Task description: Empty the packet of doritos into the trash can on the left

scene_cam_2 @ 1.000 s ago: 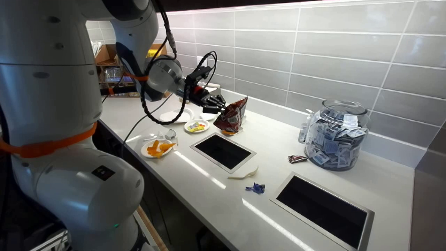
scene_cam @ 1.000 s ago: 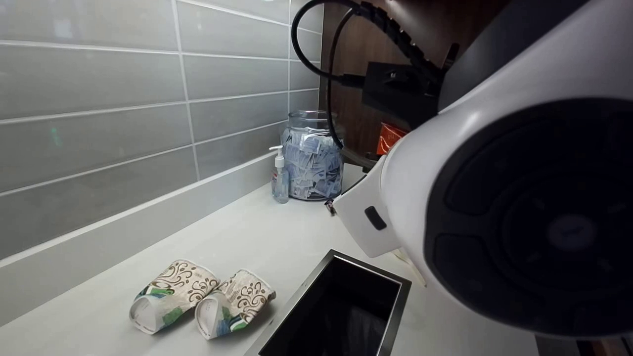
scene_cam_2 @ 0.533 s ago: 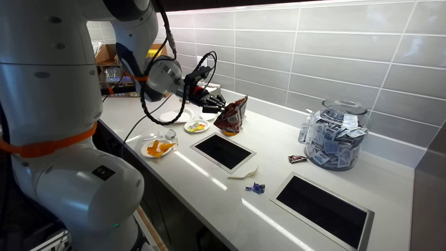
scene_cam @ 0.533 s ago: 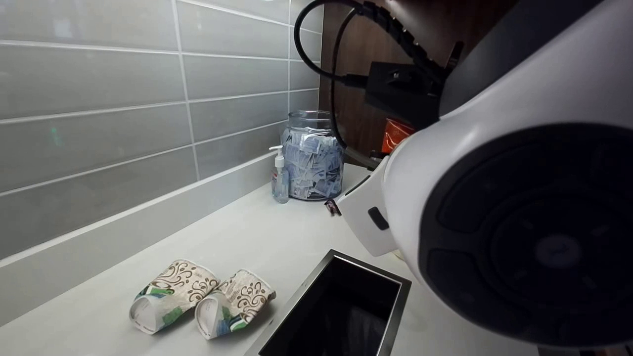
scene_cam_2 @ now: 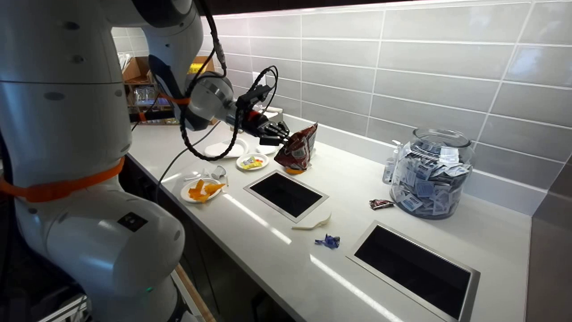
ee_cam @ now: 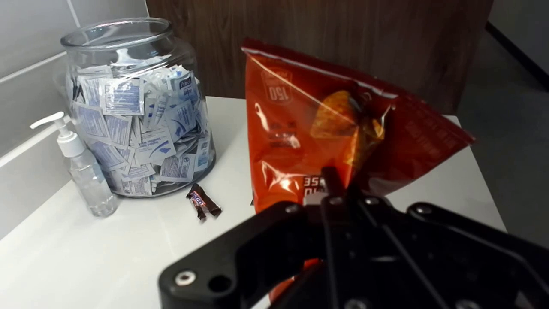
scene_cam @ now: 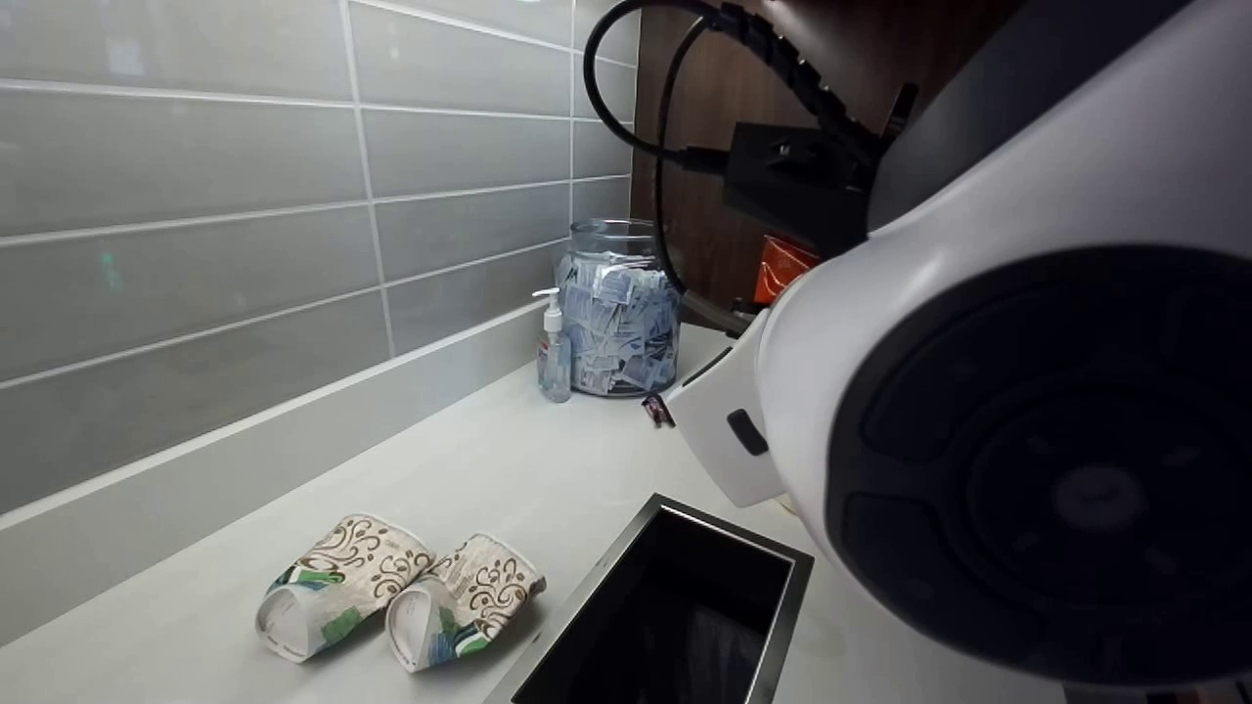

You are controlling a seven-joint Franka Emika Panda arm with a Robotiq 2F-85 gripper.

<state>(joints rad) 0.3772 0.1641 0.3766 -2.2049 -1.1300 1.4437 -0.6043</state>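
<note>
The red Doritos packet (scene_cam_2: 296, 152) is held above the counter; it also shows in the wrist view (ee_cam: 279, 116), its print upside down, and partly in an exterior view (scene_cam: 782, 269). My gripper (scene_cam_2: 285, 137) is shut on it; its fingers pinch the packet in the wrist view (ee_cam: 343, 182). Two steel-rimmed trash openings are set in the counter. The packet hangs by the back edge of the left opening (scene_cam_2: 311, 208); its height is unclear. The right opening (scene_cam_2: 473, 290) is farther along. A rimmed opening also shows in an exterior view (scene_cam: 782, 636). Whether the packet is open is hidden.
Two crumpled paper cups (scene_cam: 357, 577) lie by the opening. A plate with orange peel (scene_cam_2: 187, 197), a plate with a yellow wrapper (scene_cam_2: 252, 162), a fork (scene_cam_2: 308, 227), a blue wrapper (scene_cam_2: 329, 241), a jar of sachets (scene_cam_2: 433, 188) and a pump bottle (ee_cam: 90, 180) stand around.
Between one second and half a second ago the wrist and packet shifted slightly, the packet a little to the right in an exterior view. Since then almost nothing has moved.
</note>
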